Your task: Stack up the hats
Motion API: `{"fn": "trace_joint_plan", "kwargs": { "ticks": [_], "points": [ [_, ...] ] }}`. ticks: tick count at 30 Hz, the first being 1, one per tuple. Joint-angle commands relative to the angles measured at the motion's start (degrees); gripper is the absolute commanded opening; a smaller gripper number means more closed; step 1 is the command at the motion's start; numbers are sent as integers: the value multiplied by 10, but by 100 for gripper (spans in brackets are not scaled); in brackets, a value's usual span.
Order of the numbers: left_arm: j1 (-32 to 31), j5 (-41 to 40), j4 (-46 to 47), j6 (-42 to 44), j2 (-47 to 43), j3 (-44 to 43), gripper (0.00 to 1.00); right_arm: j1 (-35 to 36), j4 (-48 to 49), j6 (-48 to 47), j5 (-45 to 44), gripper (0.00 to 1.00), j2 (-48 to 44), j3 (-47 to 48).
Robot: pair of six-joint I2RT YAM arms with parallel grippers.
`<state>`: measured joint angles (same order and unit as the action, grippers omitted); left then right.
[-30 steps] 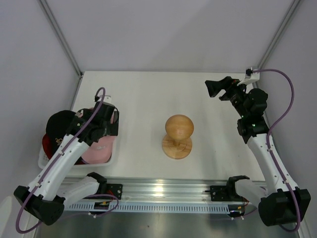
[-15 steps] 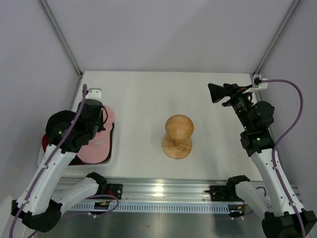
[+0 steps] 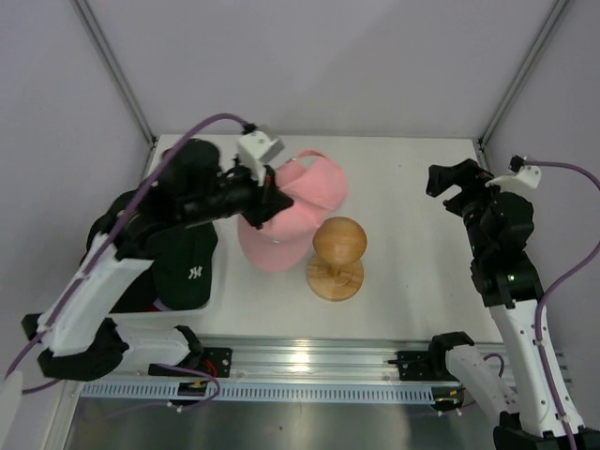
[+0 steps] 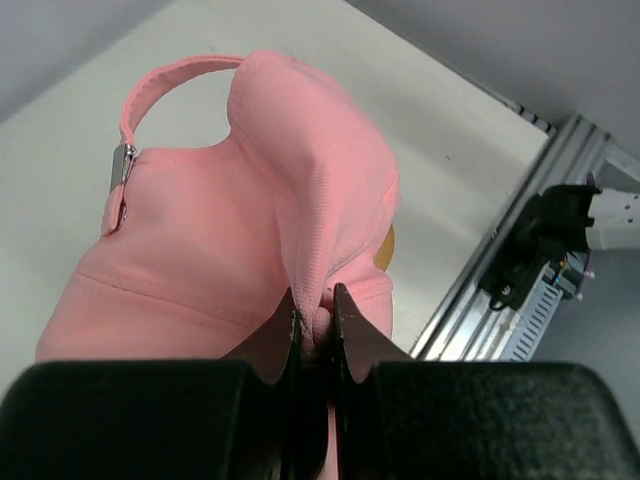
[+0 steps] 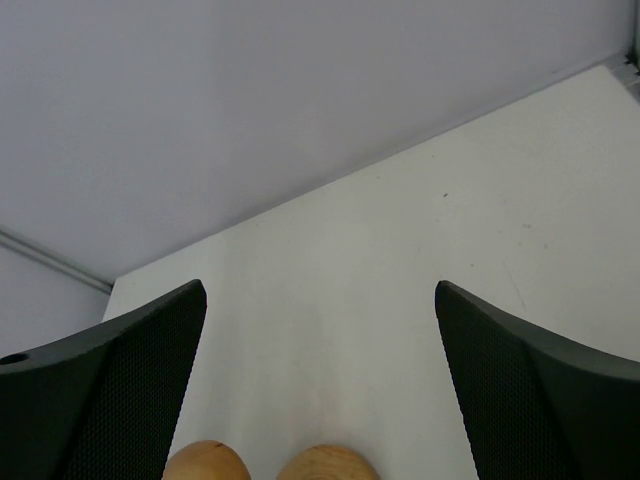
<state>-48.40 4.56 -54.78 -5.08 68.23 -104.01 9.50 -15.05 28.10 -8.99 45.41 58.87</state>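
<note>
**Operator:** Where's the pink cap (image 3: pixel 286 220), and who has it?

**Spotter:** Your left fingers (image 3: pixel 263 208) have it, pinched tight on a fold of fabric at the crown. In your left wrist view the fold fills the narrow slot between them. The cap hangs over the middle of the worktop (image 3: pixel 403 197), just left of the wooden stand (image 3: pixel 337 253). From above its edge overlaps the knob, so I cannot tell whether they touch. The wrist view gives only a sliver of wood behind the fabric. The back strap and metal buckle (image 4: pixel 119 170) are clear there, but the brim is hard to make out.

**Operator:** And my right side?

**Spotter:** Your right fingers (image 3: pixel 448 178) are spread wide with nothing between them, held above the far right of the worktop. Their wrist view cuts the stand off at the bottom edge, so only two rounded bits of wood show.

**Operator:** Other caps?

**Spotter:** One dark cap with a white emblem (image 3: pixel 190 267) sits at the left edge, half under your left arm. Whatever lies beneath it is hidden.
</note>
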Motion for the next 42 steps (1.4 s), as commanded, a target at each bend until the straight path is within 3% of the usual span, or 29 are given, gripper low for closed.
{"fn": "trace_joint_plan", "kwargs": {
  "ticks": [1,5,8,12,20,22,24,27,30,32,37,40,42],
  "points": [
    [-15,87,31,41,72,-15,1,-5,-61,9,-59,100,-58,12],
    [-15,207,90,41,100,19,1,-5,-87,6,-73,100,-105,-5],
    [-20,234,100,41,146,2,1,-6,-100,6,-78,100,-124,-17],
    [-34,236,76,47,204,-23,1,-5,-107,6,-73,99,-127,-25],
    [-37,143,71,44,290,-45,5,-6,-68,20,-11,100,-110,-63],
    [-37,114,68,34,297,-53,21,-6,-48,18,25,100,-101,-69],
    [-36,103,74,28,286,-51,45,-5,-33,13,52,99,-92,-78],
    [-36,59,92,1,239,-29,81,-5,0,13,107,99,-68,-88],
    [-32,-44,100,-60,163,11,99,-2,29,13,141,100,-37,-91],
    [-24,-113,134,-114,69,46,99,3,48,6,158,100,-11,-95],
    [-18,-174,243,-262,-155,378,100,37,105,-28,211,99,39,-104],
    [-18,-150,287,-349,-263,541,99,59,134,-38,221,100,75,-111],
    [-20,-106,348,-382,-320,603,99,64,144,-31,231,100,108,-121]
  ]
}}
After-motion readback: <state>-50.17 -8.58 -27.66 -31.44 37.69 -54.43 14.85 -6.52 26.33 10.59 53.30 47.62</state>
